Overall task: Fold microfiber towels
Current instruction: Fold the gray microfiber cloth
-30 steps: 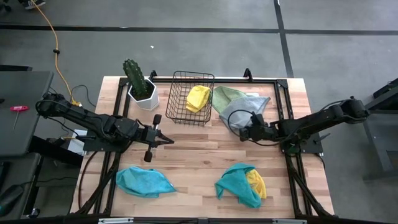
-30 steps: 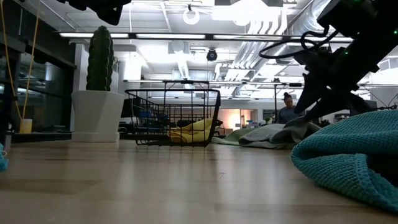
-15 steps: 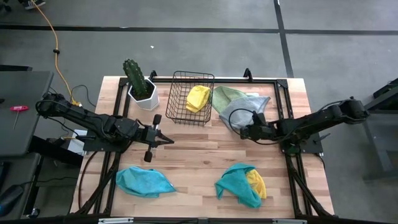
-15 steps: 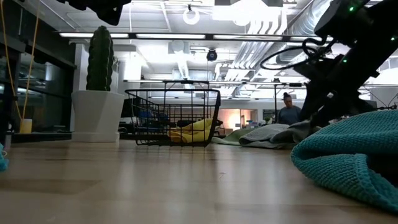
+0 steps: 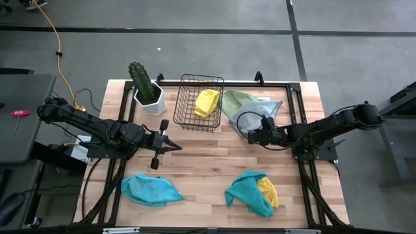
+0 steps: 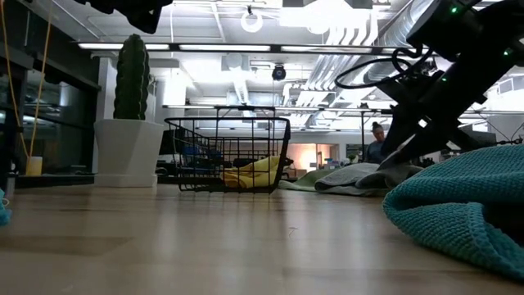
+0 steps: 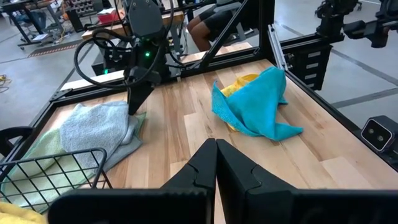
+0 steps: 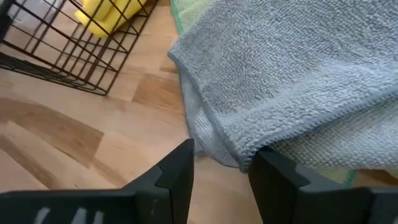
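Observation:
A grey towel (image 5: 259, 112) lies crumpled at the far right of the table, partly over a light green towel (image 5: 234, 99). My right gripper (image 8: 217, 165) is open, slanting down, its fingers on either side of the grey towel's near folded edge (image 8: 221, 146); in the high view this gripper (image 5: 249, 136) is at the towel's near side. A yellow towel (image 5: 207, 102) lies in the black wire basket (image 5: 184, 97). One teal towel (image 5: 151, 190) sits near left, and another teal towel (image 5: 248, 193) lies over a yellow towel (image 5: 269, 192) near right. My left gripper (image 7: 216, 144) hovers shut over the table's left middle. My right gripper's open fingers straddle the grey towel's near folded edge (image 8: 231, 154), coming slanting down from the table's near right. One finger (image 8: 273, 168) stands right against the towel's hem; whether it touches, I cannot tell. The towel lies folded and crumpled on the table.
A potted cactus (image 5: 144, 84) stands at the far left beside the basket. Bare wood (image 5: 208, 156) stretches across the table's middle between the two arms. A black frame rail (image 5: 300, 123) runs along the right edge.
My right gripper has edged toward the table's left, closer to the grey towel's near edge, and tipped a little further down. Its fingers stay open. The towels have not moved.

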You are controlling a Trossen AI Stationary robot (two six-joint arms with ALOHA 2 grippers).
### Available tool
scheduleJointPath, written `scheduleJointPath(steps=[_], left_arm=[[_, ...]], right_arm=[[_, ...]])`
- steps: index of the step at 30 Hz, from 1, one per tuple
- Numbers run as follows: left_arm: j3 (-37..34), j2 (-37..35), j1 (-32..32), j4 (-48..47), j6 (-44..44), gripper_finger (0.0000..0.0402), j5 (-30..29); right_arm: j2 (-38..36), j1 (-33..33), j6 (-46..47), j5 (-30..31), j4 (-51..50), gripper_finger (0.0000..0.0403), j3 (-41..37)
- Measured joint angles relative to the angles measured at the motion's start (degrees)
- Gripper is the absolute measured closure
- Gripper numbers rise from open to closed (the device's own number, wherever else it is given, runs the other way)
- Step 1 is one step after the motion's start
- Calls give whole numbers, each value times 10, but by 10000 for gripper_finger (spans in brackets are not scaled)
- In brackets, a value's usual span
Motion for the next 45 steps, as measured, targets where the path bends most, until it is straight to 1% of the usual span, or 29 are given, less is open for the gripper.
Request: scheduleJointPath(steps=[2, 3, 7, 8, 12, 14, 16, 20, 25, 27, 29, 33, 38, 41, 43, 45], left_arm=[[0, 0, 0, 0, 0, 401, 0], [0, 0, 0, 0, 0, 402, 0], [0, 0, 0, 0, 0, 402, 0], [0, 0, 0, 0, 0, 402, 0], [0, 0, 0, 0, 0, 402, 0], [0, 0, 0, 0, 0, 401, 0], [0, 0, 0, 0, 0, 401, 0], [0, 0, 0, 0, 0, 402, 0], [0, 0, 0, 0, 0, 401, 0], [0, 0, 0, 0, 0, 401, 0], [0, 0, 0, 0, 0, 401, 0], [0, 0, 0, 0, -21, 401, 0], [0, 0, 0, -5, -52, 402, 1], [0, 0, 0, -7, -56, 401, 13], [0, 5, -3, -10, -69, 399, 17], [0, 18, -11, -18, -79, 393, 10]], right_arm=[[0, 0, -6, 1, -9, 281, 0], [0, 0, -10, 4, -11, 294, 0], [0, 0, -43, 35, -2, 380, 0], [0, 0, -49, 43, 1, 391, 0], [0, -1, -56, 48, -12, 390, 5], [0, 1, -80, 49, -18, 399, 17], [0, 5, -111, 49, -30, 399, 41], [0, 24, -193, 32, -70, 402, 132], [16, 75, -296, 30, -139, 402, 295], [37, 98, -336, 29, -154, 402, 364], [66, 115, -364, 14, -172, 402, 427], [150, 132, -392, -6, -194, 403, 520], [267, 132, -396, -38, -200, 403, 587], [330, 131, -402, -45, -200, 403, 618], [364, 130, -408, -51, -200, 403, 637], [391, 129, -418, -51, -198, 403, 657]])
